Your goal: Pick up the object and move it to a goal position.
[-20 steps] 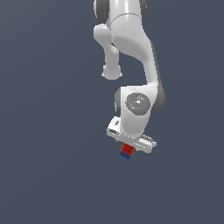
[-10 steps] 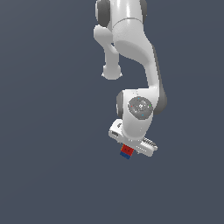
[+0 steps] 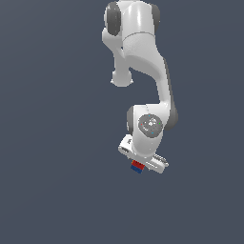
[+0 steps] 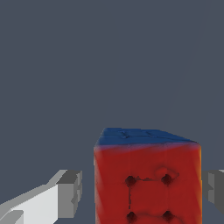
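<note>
Scene: simulated white Panda arm (image 3: pixel 143 62) reaching down over a plain slate-grey worktop (image 3: pixel 52 143), small red-and-blue cube-like block (image 3: pixel 137 166) at the tip of its hand.
Block: tucked under the white gripper (image 3: pixel 141 164) in the exterior view, red face above blue; filling the lower middle of the wrist view (image 4: pixel 148 177), red face with four dark dots toward the camera, blue face beyond it.
Fingers: one grey pad (image 4: pixel 70 192) near one side of the block with a sliver of grey background between, the other pad (image 4: pixel 215 188) close by the opposite side; apart and bracketing the block, contact on either side not confirmed from these views.
Step in hand: judged to be securing the grasp before the carry.
Doing it well: block centred between the pads, pads square to the two opposite faces, squeeze even so the cube neither twists nor pops out; lift only once both pads bear.
Height: impossible to tell whether the block rests on the worktop or hangs clear, no shadow or edge to judge by.
Edges: none in view, no rim, wall or goal marker in either picture.
Open room: uniform grey on every side of the gripper, nothing else standing nearby in either view.
</note>
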Motion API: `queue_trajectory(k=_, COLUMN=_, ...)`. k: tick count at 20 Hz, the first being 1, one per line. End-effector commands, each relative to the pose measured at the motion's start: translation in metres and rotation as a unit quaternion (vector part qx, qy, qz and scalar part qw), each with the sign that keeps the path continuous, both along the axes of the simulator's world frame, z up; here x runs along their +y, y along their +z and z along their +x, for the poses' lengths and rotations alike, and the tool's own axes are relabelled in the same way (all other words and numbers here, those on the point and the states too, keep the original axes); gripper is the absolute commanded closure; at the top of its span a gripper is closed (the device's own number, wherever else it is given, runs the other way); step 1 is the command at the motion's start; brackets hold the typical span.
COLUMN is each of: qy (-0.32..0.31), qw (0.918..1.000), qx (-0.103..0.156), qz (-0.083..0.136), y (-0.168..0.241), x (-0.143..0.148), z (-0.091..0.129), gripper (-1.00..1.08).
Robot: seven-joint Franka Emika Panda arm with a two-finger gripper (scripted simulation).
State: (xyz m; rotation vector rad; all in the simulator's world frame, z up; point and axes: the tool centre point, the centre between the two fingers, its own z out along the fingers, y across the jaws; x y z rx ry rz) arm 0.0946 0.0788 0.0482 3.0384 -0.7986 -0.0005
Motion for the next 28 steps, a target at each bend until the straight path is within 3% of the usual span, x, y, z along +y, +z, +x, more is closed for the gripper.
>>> queue_trajectory(k=1, qy=-0.001, qw=1.0000, qx=0.000, qz=0.000, y=-0.011, x=0.000, z=0.000, gripper=-0.92)
queue_trajectory(k=7, qy=-0.001, qw=1.0000, qx=0.000, qz=0.000, y=-0.015, x=0.000, z=0.001, gripper=-0.92)
queue_trajectory(k=8, qy=-0.001, qw=1.0000, qx=0.000, qz=0.000, y=-0.015, x=0.000, z=0.001, gripper=1.08)
queue_trajectory(k=28, qy=-0.001, qw=1.0000, qx=0.001, qz=0.000, y=-0.004, x=0.002, z=-0.009, gripper=1.08)
